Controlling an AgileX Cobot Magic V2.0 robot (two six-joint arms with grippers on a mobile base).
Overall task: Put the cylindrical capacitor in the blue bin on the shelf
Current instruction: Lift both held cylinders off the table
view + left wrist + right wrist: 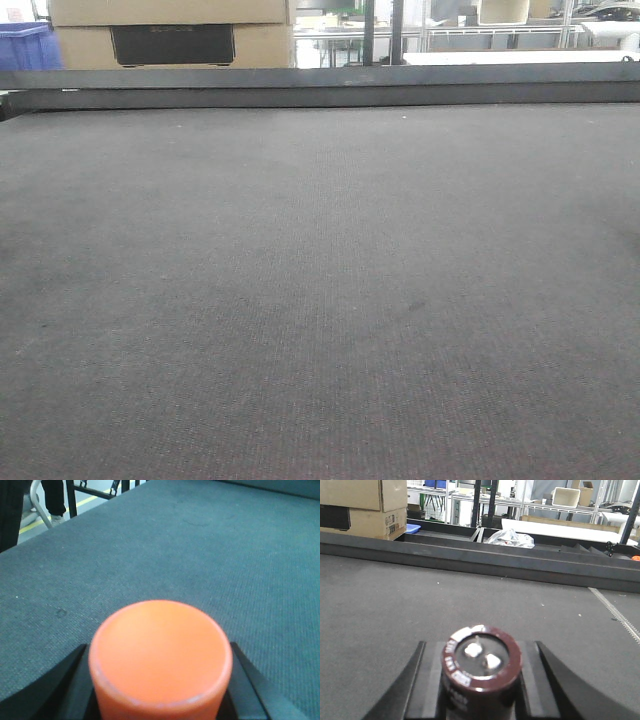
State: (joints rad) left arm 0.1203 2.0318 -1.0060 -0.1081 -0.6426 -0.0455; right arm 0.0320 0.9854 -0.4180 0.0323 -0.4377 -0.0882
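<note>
The cylindrical capacitor (481,667) is a dark brown-black cylinder with light markings and two silvery terminals on top. It stands upright between the black fingers of my right gripper (480,647), which is shut on it low over the grey mat. My left gripper (159,647) is shut on a plain orange cylinder (160,655), also low over the mat. Neither gripper shows in the front view. A blue bin (25,45) stands far back left, beyond the table. The steel shelf is not clearly in view; only distant light metal racks (545,505) show.
A grey mat (320,300) covers the table, with a dark raised rail (320,88) along its far edge. Cardboard boxes (170,30) stand behind it at the left. A clear plastic bag (510,537) lies beyond the rail. Someone's legs (52,495) stand off the table's left side.
</note>
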